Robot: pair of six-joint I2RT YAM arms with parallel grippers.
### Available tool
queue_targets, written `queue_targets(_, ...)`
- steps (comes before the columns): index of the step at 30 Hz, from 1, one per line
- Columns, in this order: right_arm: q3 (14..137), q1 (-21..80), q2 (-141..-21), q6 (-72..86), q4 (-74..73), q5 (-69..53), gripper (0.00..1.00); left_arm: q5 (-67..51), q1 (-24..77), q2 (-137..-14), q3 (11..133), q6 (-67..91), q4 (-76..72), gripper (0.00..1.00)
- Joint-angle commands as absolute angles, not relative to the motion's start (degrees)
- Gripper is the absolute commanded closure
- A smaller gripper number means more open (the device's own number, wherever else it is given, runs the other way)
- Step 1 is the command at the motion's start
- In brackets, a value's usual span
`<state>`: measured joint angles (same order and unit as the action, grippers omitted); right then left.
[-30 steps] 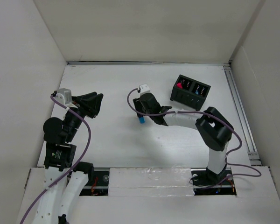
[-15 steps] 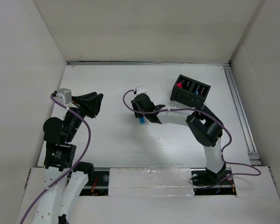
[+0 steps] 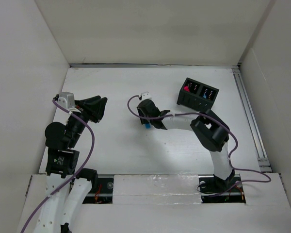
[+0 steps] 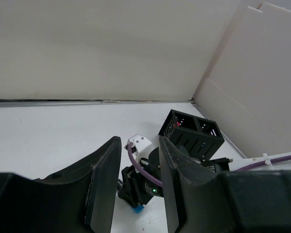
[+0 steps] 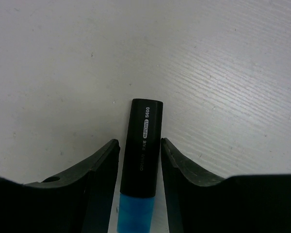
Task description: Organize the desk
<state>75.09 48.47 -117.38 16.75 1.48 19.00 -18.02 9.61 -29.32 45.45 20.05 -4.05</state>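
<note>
Your desk is the broad white tabletop that fills the middle of the overhead view, walled in by white panels on the far side and on both flanks, with the two arm bases at its near edge. Your right gripper is reaching to the middle of the desk and points down at a marker that lies flat on the surface. In the right wrist view, its two black fingers sit on either side of the marker's black barrel, just beside it. You cannot tell from these views whether they are pressing on it or merely flanking it. The barrel carries small printed lettering, and the marker turns blue at the end nearer the camera. That blue end also peeks out beneath the gripper in the overhead view. Your left gripper hovers over the left part of the desk, well apart from the marker. Its jaws stand a little apart with nothing between them, and through that gap the left wrist camera looks across at the right gripper. A small black holder box stands on the desk's far right, turned at an angle to the walls and near the right arm. Something pink-red shows at one end of it and something blue toward the other.
</note>
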Motion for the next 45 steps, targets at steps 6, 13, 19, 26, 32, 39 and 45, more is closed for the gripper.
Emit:
queue_targets(6, 75.15, 48.96, -118.13, 18.02, 2.46, 18.46, 0.65, -18.10, 9.40, -28.48, 45.35, 20.21, -6.68, 0.66)
queue_targets(13, 70.06, 46.25, -105.26, 16.36, 6.41, 21.87, 0.81, -16.87, 9.40, -27.60, 45.09, 20.21, -6.85, 0.67)
queue_targets(19, 68.38, 38.16, -94.67, 14.94, 10.63, 22.85, 0.81, -17.49, 9.40, -27.86, 45.18, 20.13, -6.85, 0.63)
queue_targets(26, 66.97, 23.39, -92.63, 15.12, 18.97, 26.80, 0.83, -17.58, 9.40, -27.95, 45.18, 20.21, -6.77, 0.63)
queue_targets(32, 71.19, 17.15, -99.40, 13.28, 19.25, 28.65, 0.83, -17.32, 9.40, -27.95, 45.26, 20.04, -6.68, 0.63)
queue_targets(39, 72.25, 16.61, -102.66, 11.25, 20.65, 30.67, 0.82, -17.40, 9.40, -28.30, 45.26, 20.04, -6.51, 0.62)
queue_targets(45, 67.77, 17.14, -100.82, 11.42, 22.94, 31.99, 0.74, -17.93, 9.40, -28.92, 45.26, 20.13, -6.77, 0.62)
